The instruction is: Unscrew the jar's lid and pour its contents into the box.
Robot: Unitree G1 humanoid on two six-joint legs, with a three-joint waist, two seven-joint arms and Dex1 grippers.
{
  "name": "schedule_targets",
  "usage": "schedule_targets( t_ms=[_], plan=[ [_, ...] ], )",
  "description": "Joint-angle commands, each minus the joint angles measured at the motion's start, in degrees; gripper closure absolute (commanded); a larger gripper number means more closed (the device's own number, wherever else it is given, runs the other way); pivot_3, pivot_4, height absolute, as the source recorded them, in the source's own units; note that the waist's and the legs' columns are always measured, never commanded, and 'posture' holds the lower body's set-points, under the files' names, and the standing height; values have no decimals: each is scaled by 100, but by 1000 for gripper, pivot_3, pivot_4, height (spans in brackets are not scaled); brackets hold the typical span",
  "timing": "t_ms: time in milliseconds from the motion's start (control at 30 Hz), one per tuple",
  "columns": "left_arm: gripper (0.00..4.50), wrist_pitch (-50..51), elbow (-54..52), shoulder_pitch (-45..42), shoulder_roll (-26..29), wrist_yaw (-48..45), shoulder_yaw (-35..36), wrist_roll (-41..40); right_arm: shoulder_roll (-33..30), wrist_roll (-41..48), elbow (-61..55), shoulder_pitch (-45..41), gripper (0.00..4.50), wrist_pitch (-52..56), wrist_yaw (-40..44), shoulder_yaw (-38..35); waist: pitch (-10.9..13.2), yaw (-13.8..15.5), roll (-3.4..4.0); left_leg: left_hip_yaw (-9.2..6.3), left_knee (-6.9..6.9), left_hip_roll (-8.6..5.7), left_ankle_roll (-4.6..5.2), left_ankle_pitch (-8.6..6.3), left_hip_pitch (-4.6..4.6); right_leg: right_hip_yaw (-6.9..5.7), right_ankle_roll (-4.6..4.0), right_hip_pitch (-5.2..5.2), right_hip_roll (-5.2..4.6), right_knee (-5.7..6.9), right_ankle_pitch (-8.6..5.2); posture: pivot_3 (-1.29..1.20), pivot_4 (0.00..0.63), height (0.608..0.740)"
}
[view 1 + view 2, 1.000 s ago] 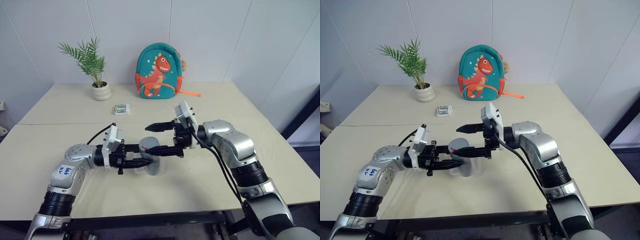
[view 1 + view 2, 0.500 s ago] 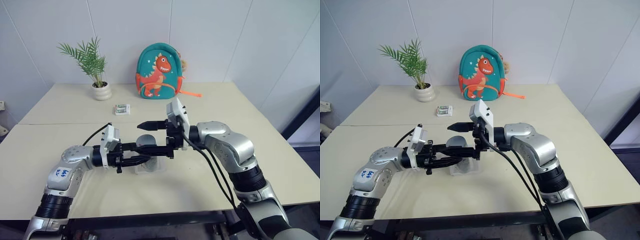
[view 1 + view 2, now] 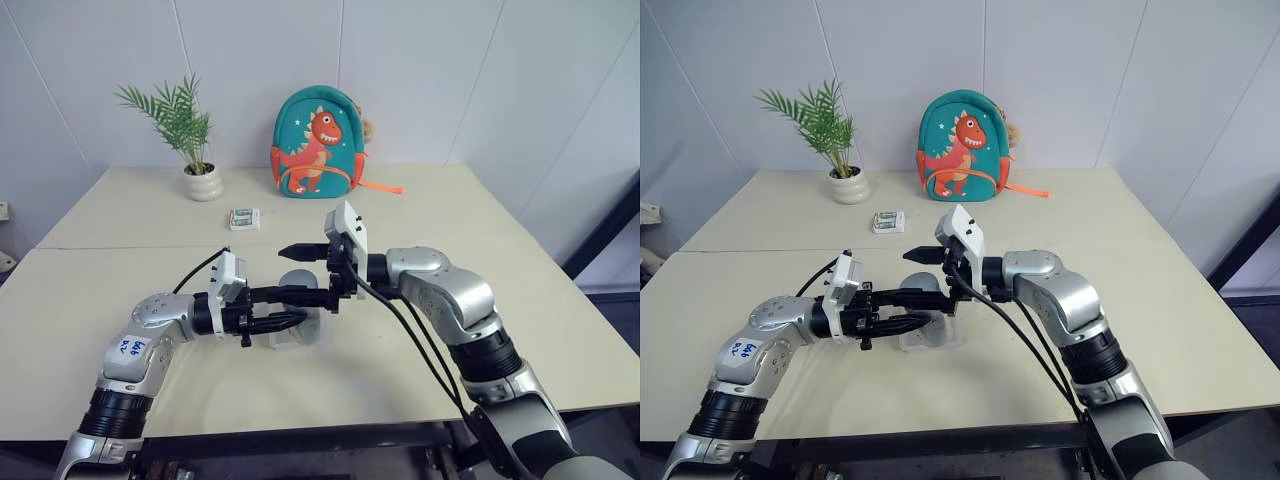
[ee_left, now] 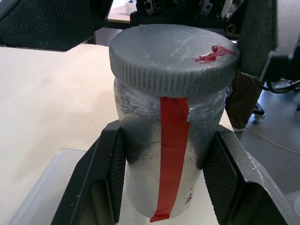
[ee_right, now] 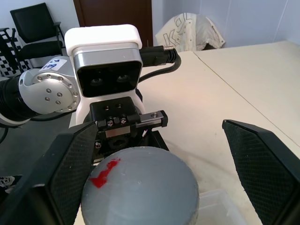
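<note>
One jar (image 4: 164,154), 1 lid (image 4: 171,58), 1 box (image 3: 300,335), 2 hands. Contents not visible, jar is opaque w/ the lid on.

Jar sits upright in the left hand (image 4: 164,187), held off the surface, over the box. Left hand's closed on the jar body, pads on both sides just below the lid. Red tape strip runs down the side between the pads; red smear on the lid top.

Right hand (image 5: 159,178) is wide open, fingers either side of the lid, not touching yet as far as I can tell. Holds nothing.

Handling (my read):
- jar looks rigid, small, prob light; contents tiny so nearly no added weight
- body is smooth, painted grey → could slip/spin in the left pads once torque goes on. Grip needs to hold firm
- lid rim is ribbed → good bite. Take it on the ribbed edge, fingers opposite each other, square to the lid, not on the flat top
- don't clamp at the lid/body seam, would bind the thread
- box is thin clear plastic, shallow, prob light and easy to shove. Don't bump it w/ the jar

Other stuff on the surface, all well apart, at the far side: 1 plant pot (image 3: 202,183), 1 backpack (image 3: 318,142), 1 small packet (image 3: 243,217).
</note>
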Motion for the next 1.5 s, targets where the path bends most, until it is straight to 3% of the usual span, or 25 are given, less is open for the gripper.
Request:
schedule_targets(
  t_ms=[33,667,1000,1500],
  plan=[
    [2538,-65,-232,-62,10,-85,51,-127,-181,-119,20,-75,28,-147,11,-146,0,1,0,0,0,0,0,0,0,0,0,0,0,0,0,0,150,740],
    [2538,-182,-176,22,32,-126,141,-136,-1418,33,500,75,28,-400,572,-889,0,-6,0,2,1,0,1,-1,2,2,-1,0,2,0,-1,0,150,740],
    [2538,-259,46,-153,12,-133,91,-40,-947,624,-612,186,28,190,391,-763,0,-4,1,3,1,2,2,-2,1,3,0,0,3,1,-1,0,150,740],
    [2538,-225,102,-270,-8,-149,18,-18,-202,6,-736,193,28,-217,-64,17,0,6,1,3,5,2,2,-2,0,3,1,1,3,1,0,0,150,740]
  ],
)
